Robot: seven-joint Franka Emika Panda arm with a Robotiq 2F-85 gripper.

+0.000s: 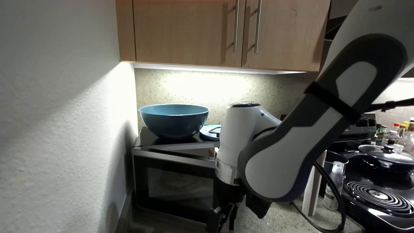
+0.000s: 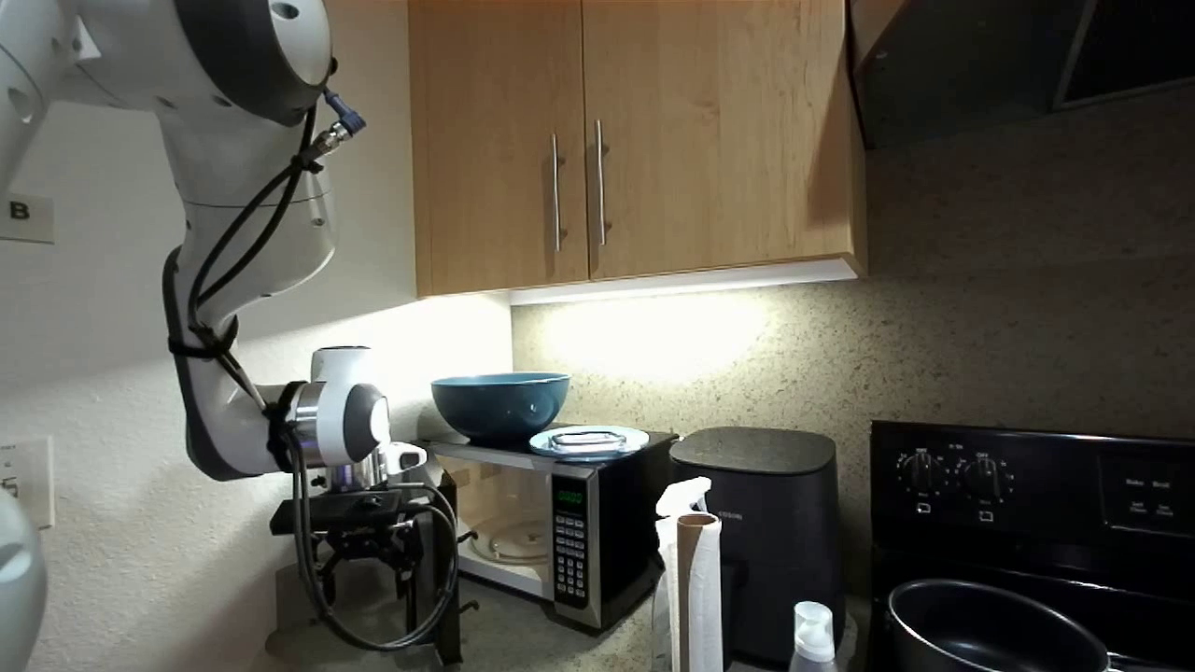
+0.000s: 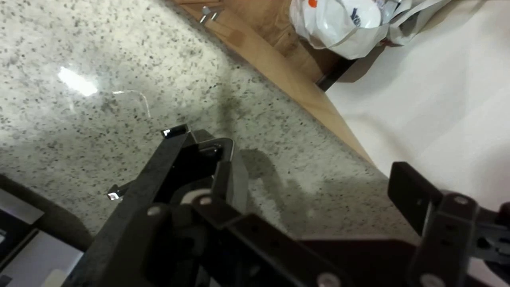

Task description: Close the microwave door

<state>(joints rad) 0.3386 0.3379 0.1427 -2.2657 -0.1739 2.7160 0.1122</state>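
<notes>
Nearest, in front of the microwave, we see the gripper, its jaws spread apart. The microwave door stands swung open out from the microwave's front; we cannot tell whether gripper and door touch. Farther back, atop the microwave, we find a blue bowl.

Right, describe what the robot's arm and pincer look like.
The arm is rounded, white and dark grey, with black straps, black cables, a blue connector and a silver wrist ring. The pincer is black and jointed, with pale screw heads and blocky fingers.
</notes>
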